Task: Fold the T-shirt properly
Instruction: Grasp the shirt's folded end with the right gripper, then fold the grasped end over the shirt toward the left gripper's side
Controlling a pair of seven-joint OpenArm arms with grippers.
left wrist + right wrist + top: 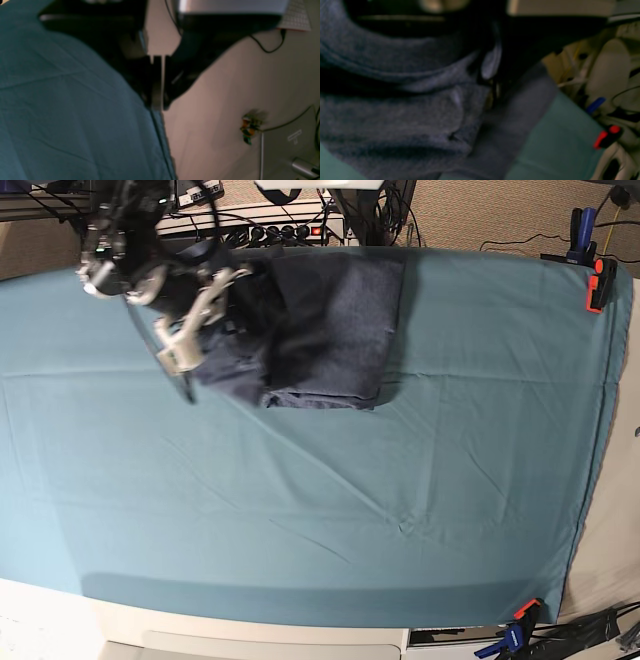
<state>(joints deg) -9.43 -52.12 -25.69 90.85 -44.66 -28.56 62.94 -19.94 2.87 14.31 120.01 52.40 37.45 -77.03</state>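
A: Shirt (325,330)?
B: Folded, at the cloth's (300,510) far edge.
A: Right gripper (492,85)?
B: Pinching a shirt fold.
A: Left gripper (157,82)?
B: Jaws together, holding nothing, over the cloth's edge.

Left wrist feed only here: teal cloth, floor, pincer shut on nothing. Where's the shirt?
Observer: Base view has the shirt at the far edge of the teal cloth, partly folded, left of centre in that view.
Operator: Right arm on it?
Observer: Yes. The right wrist view shows the right pincer against a bunched fold of grey fabric, apparently closed on it, though it's blurry.
Operator: Lettering showing?
Observer: None visible. Only plain fabric faces up in the base view.
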